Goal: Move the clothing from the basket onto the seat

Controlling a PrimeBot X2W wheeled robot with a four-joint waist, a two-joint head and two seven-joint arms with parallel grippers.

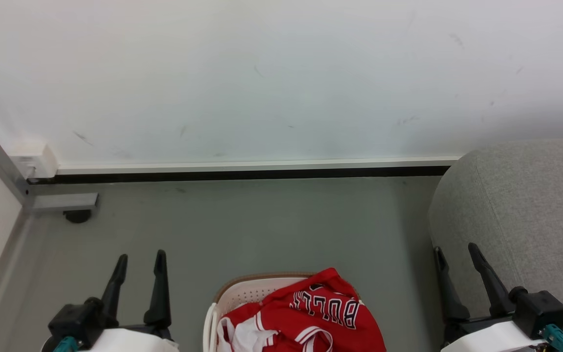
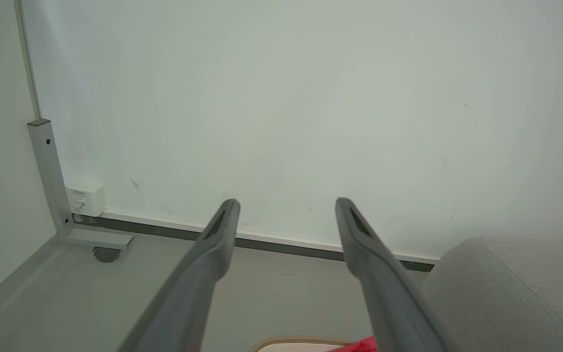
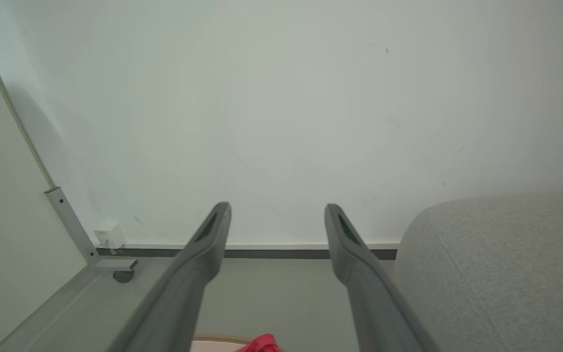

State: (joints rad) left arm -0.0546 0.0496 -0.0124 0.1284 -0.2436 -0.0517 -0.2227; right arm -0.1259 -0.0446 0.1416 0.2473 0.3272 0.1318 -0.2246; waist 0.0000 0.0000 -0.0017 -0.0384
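Flanking the basket [image 1: 242,293] of red clothing [image 1: 311,318] with left gripper [image 1: 141,254] and right gripper [image 1: 455,248], both spread wide, empty; floor [image 1: 262,225] beneath, seat [image 1: 530,205] right, wall [image 1: 281,73] behind

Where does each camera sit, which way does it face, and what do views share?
Head: high, looking forward and down at floor, wall, basket of clothing; left gripper and right gripper show, open.
Left wrist: along the left gripper toward the wall.
Right wrist: along the right gripper, same wall.
Shared: all see the seat.
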